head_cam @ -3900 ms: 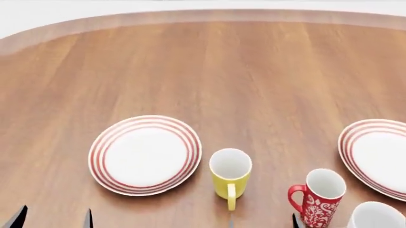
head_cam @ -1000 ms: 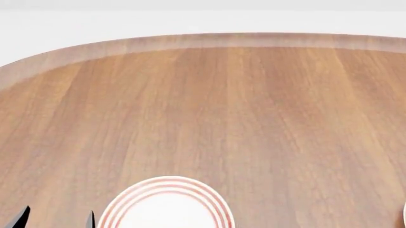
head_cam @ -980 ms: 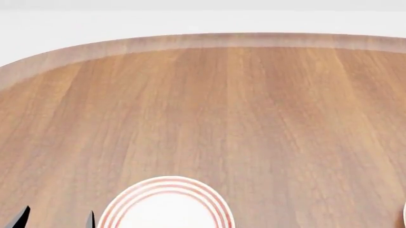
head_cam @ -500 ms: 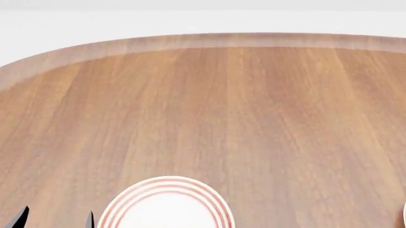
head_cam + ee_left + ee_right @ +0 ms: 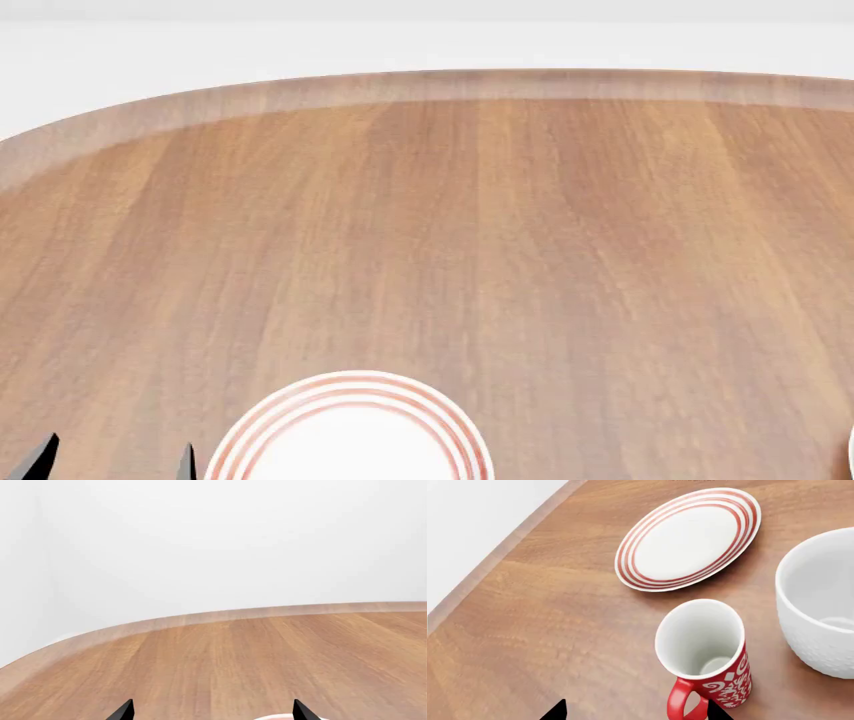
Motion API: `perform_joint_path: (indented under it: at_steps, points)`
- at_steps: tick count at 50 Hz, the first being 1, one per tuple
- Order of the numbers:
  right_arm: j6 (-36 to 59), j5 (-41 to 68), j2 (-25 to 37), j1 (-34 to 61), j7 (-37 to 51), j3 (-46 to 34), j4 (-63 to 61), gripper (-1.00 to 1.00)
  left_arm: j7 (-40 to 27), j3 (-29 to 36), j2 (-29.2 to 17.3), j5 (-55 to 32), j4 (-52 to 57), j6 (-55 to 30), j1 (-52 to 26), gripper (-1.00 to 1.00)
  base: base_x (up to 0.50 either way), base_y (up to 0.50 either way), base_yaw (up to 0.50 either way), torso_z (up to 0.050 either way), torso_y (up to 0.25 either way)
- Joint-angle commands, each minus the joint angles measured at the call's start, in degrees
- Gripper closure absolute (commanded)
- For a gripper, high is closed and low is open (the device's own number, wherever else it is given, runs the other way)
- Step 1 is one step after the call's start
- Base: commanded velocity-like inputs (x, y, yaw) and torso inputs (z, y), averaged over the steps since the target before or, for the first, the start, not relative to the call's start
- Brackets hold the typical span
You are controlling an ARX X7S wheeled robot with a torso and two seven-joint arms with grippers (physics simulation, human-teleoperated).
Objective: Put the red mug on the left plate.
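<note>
1. Right gripper (image 5: 635,711): fingertips spread, with the red mug (image 5: 706,655) upright between and just ahead of them, handle toward me. Nothing pinched yet.
2. Beside it are the big white mug (image 5: 820,610) and, past it in the right wrist view, a red-ringed plate (image 5: 688,539), which I think is the right one.
3. Left gripper (image 5: 114,462) is spread too, holding nothing.
4. Head view has tipped up from about 4 seconds ago, so the mugs dropped out of it; only the top of the left plate (image 5: 350,425) shows on the wooden table (image 5: 454,220).
5. So I'm lining up the grab off the wrist cam.
</note>
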Motion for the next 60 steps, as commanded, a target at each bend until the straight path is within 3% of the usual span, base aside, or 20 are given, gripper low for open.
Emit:
perform_joint_path:
  at_steps: [1,25,60]
  points:
    - [-0.74,-1.7,-0.01,1.83,1.39,-1.14,3.16,-1.0,-0.36,0.07,-0.3,-0.26,0.07,0.07,-0.08,-1.0,0.0,0.0,0.0,0.0,0.0]
    - [-2.35,2.4,0.26,3.76,1.16,-0.66,7.53,-1.0,-0.77,0.83,-0.87,-0.32,0.11,0.29,-0.19,-1.0,0.0,0.0,0.0,0.0,0.0]
    - [-3.66,-0.24,1.26,8.15,3.38,-2.57,14.88,-1.0,-1.3,1.21,-1.59,-1.26,-0.3,0.89,-0.44,-1.0,0.0,0.0,0.0,0.0,0.0]
